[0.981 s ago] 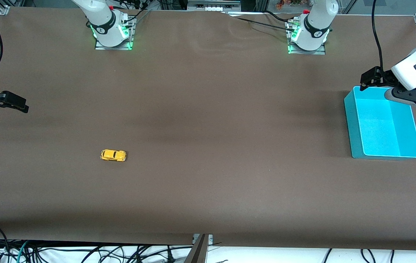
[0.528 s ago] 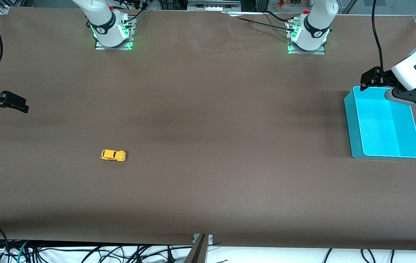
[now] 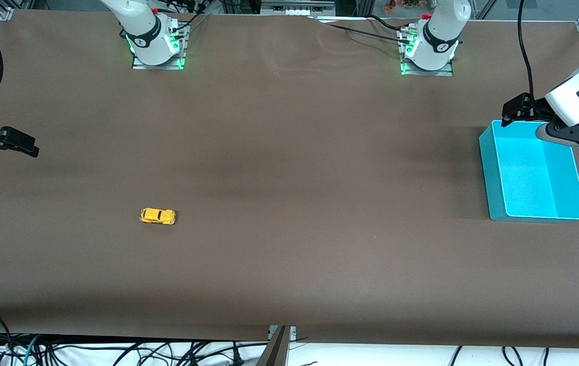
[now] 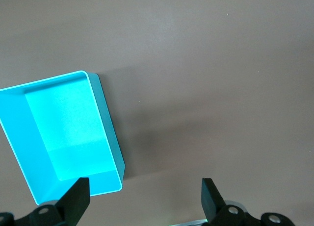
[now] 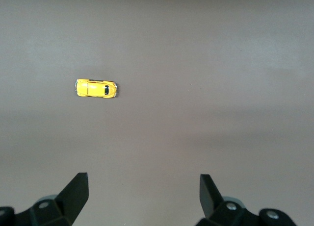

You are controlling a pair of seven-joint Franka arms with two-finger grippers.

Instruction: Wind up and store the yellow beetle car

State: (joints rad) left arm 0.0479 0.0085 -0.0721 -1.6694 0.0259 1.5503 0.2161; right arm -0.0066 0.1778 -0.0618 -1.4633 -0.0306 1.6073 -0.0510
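Yellow beetle car (image 3: 157,216) alone on table; left tool (image 4: 144,196), right tool (image 5: 143,194) both spread, empty.

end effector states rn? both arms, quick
Left end effector: open, holding nothing, over the cyan bin.
Right end effector: open, holding nothing, at the right arm's end of the table; yellow beetle car untouched.

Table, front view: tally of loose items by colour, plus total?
Yellow: 1, the toy car, toward the right arm's end of the table.
Cyan: 1, the bin, at the left arm's end, nothing in it.
Total: 2.
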